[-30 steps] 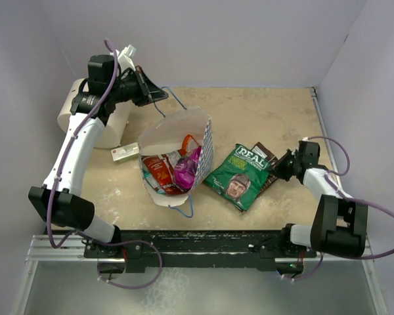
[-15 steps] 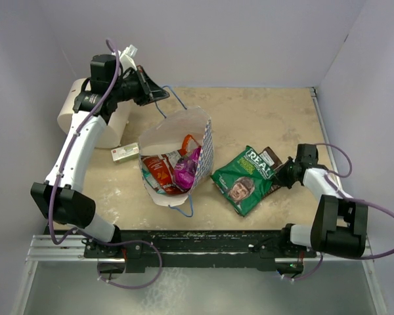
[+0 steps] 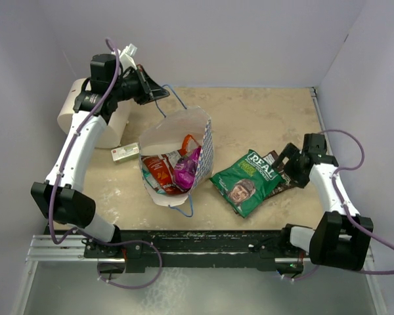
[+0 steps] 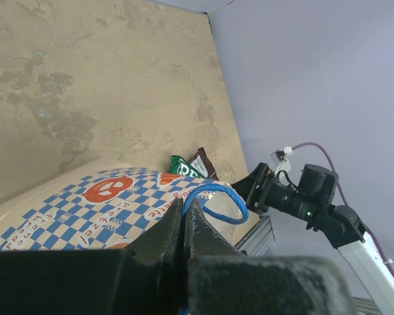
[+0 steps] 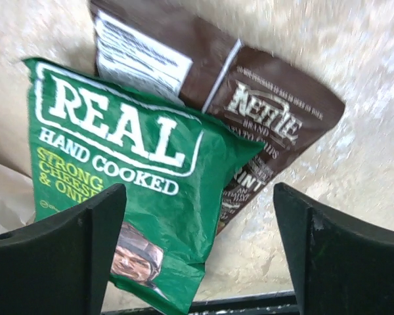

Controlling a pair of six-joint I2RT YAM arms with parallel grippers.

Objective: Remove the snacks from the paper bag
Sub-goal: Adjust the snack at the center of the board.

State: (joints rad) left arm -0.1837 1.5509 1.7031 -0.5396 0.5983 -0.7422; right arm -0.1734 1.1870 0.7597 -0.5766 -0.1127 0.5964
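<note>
Top external view gives you the whole situation. The paper bag stands on the desk with its mouth open to this camera, and inside it you see a red-orange packet and a magenta packet. The left fingers are clenched on the blue cord handle at the far side and hold that edge up. To the right of the bag and apart from it, the green packet and the brown packet lie out on the desk. The right fingers are released and spread wide over these two, with nothing between them.

I judge that you are between two picks: two snacks are out and others are in the bag. The next move calls for keeping the right arm by the green and brown packets with the fingers spread. Then you close on the nearest packet, the green or the brown one.

Right wrist view shows what the top one does not make clear: the green packet overlaps the brown one, and both lie free of the fingers. Left wrist view shows the pinch on the cord closely, but only the outside of the bag, so the contents are hidden there.
</note>
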